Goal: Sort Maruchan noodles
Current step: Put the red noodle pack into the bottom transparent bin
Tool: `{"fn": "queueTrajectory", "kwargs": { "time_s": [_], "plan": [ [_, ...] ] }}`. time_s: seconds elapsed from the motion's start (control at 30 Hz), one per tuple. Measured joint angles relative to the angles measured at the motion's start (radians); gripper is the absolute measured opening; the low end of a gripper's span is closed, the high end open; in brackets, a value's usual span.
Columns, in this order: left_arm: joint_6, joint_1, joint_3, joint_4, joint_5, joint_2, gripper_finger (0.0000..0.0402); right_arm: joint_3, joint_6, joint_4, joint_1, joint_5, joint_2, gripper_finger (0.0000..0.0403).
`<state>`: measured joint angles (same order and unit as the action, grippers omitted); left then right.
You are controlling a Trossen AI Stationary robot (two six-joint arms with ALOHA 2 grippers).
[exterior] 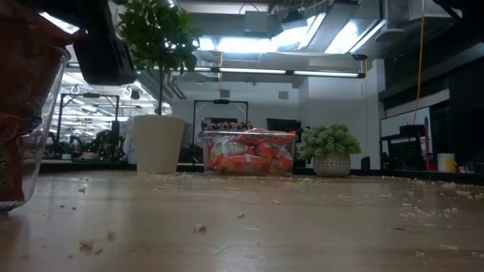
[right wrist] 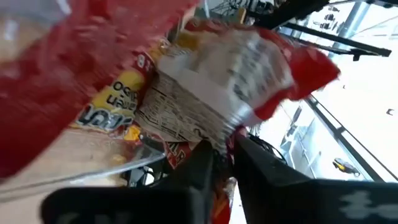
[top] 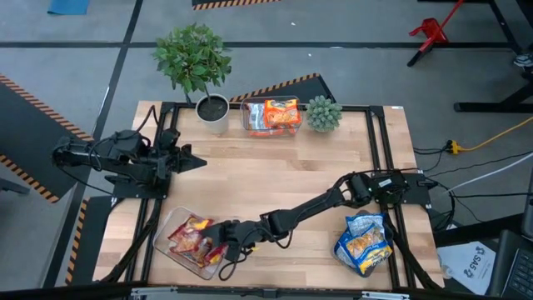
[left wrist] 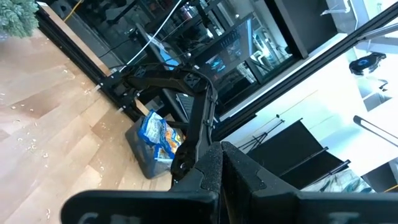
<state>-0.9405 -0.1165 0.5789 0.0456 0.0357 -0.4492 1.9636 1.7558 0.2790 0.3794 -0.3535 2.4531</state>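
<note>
My right gripper reaches across the table to the clear tub at the near left corner. The tub holds red Maruchan noodles packets. The gripper is starting to open around one red packet at the tub's rim. In the low view the same tub shows at the picture's left edge, with the dark gripper above it. Orange packets lie in a clear tub at the far edge, and blue-and-white packets lie in a tub at the near right. My left gripper waits, shut, at the table's left side. My right gripper has the red packet between its two fingers by an edge near the printed white panel. The fingers come from the table's right, slanting down over the tub. The packet stands out ahead of the fingers above the other red packets. Whether it rests on them I cannot tell.
A tall potted plant and a small plant flank the orange tub at the far edge. Bare wood, strewn with crumbs, lies in the table's middle. A black frame rail runs around the tabletop.
</note>
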Motion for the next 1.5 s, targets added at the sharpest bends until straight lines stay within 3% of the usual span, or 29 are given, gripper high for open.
{"fn": "queueTrajectory", "kwargs": {
  "time_s": [0.23,0.43,0.6,0.7,0.83,0.93,1.03,1.13,1.23,1.4,1.5],
  "plan": [
    [0.0,0.0,0.0,0.025,-0.005,0.0,0.0,0.0,-0.004,0.013,0.009,-0.05,-0.023,0.0126],
    [0.0,0.0,0.0,0.037,-0.011,0.0,0.0,0.0,-0.082,0.007,0.05,-0.247,-0.031,0.0191],
    [0.0,0.0,0.0,0.041,-0.011,0.0,0.0,0.0,-0.145,0.007,0.089,-0.395,-0.05,0.0216],
    [-0.001,0.0,0.0,0.079,-0.026,0.0,0.0,0.0,-0.28,-0.02,0.104,-0.445,-0.079,0.0216],
    [0.006,-0.027,0.0,0.147,-0.154,-0.021,0.0,0.0,-0.579,-0.203,0.108,-0.5,-0.162,0.0206],
    [0.038,-0.094,0.0,0.15,-0.241,-0.073,0.0,0.0,-0.856,-0.44,0.105,-0.473,-0.25,0.0199],
    [0.071,-0.199,0.0,0.107,-0.247,-0.141,0.0,0.0,-1.093,-0.655,0.104,-0.411,-0.338,0.0192],
    [0.083,-0.315,0.0,0.063,-0.247,-0.216,0.0,0.0,-1.249,-0.836,0.112,-0.331,-0.407,0.0186],
    [0.084,-0.443,0.016,0.072,-0.228,-0.283,0.0,0.0,-1.345,-0.966,0.13,-0.318,-0.46,0.0181],
    [0.139,-0.628,0.115,0.146,-0.114,-0.381,0.0,0.0,-1.428,-1.084,0.163,-0.413,-0.497,0.0179],
    [0.173,-0.709,0.213,0.324,0.013,-0.435,0.0,0.0,-1.461,-1.106,0.174,-0.447,-0.497,0.0179]
  ]
}}
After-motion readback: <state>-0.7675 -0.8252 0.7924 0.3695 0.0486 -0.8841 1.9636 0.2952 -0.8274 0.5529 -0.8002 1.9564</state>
